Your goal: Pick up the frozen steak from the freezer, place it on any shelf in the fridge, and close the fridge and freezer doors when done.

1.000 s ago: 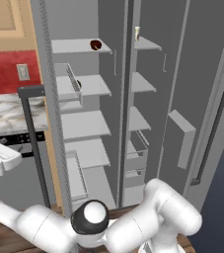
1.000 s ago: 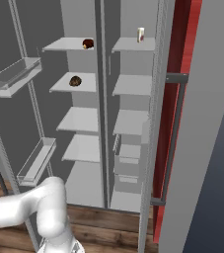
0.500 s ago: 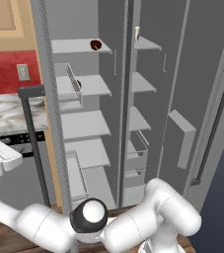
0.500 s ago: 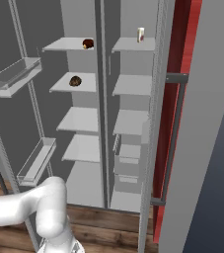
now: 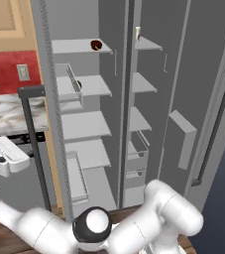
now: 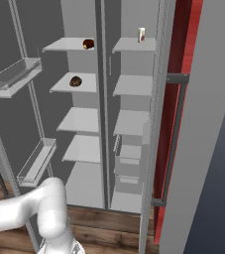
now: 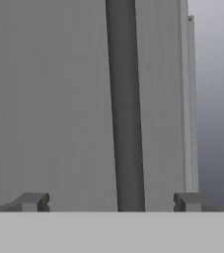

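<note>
The frozen steak (image 5: 96,45) (image 6: 88,44), a dark red-brown lump, lies on the top shelf (image 6: 64,45) of the fridge (image 5: 84,124), the wider left compartment. The freezer (image 5: 141,124) (image 6: 131,99) is the narrower right one. Both doors stand open. My gripper (image 5: 22,158) (image 7: 109,202) is low on the left at the outer face of the fridge door (image 7: 49,99). It is open, and the door's dark bar handle (image 5: 34,144) (image 7: 125,99) runs up between the fingertips (image 7: 32,201). Nothing is held.
A round brown item (image 6: 75,81) sits on the fridge's second shelf. A small white bottle (image 5: 138,33) (image 6: 141,34) stands on the freezer's top shelf. The open freezer door (image 5: 203,99) (image 6: 203,124) is on the right, door bins (image 6: 15,74) on the left. A marble counter (image 5: 10,114) lies behind the fridge door.
The arm's elbow has shifted very slightly. The doors and the steak stand as before; the open gripper has moved a little to the right.
</note>
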